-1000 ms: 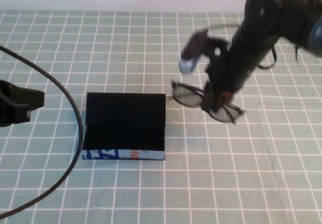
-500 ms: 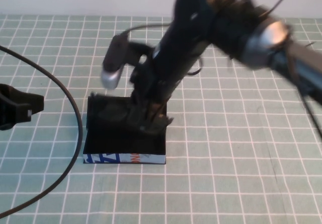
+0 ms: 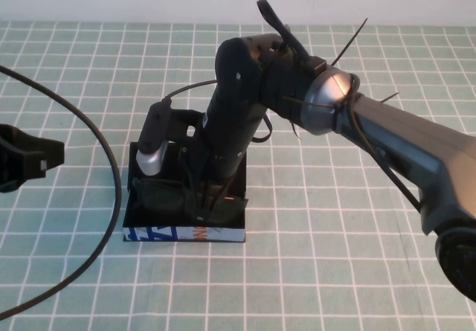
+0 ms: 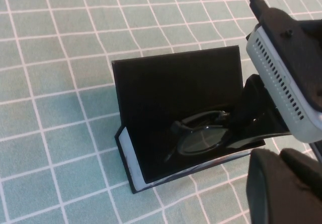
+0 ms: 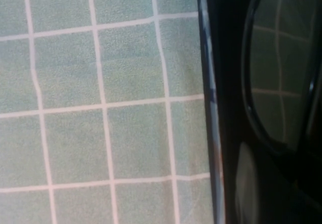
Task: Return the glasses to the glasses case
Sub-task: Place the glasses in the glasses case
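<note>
The black glasses case lies open left of the table's middle, its printed front side towards me. My right arm reaches down into it. My right gripper is shut on the black-framed glasses and holds them inside the case, low over the lining. In the left wrist view the glasses lie in the case below the raised lid. In the right wrist view one lens shows beside the case's front edge. My left gripper is shut and empty at the table's left edge.
A black cable curves over the green checked cloth between my left gripper and the case. My right arm's wrist camera hangs over the case's left end.
My right arm has swung left from right of the case, carrying the glasses, and has lowered them into the open case. My left gripper has not moved.
</note>
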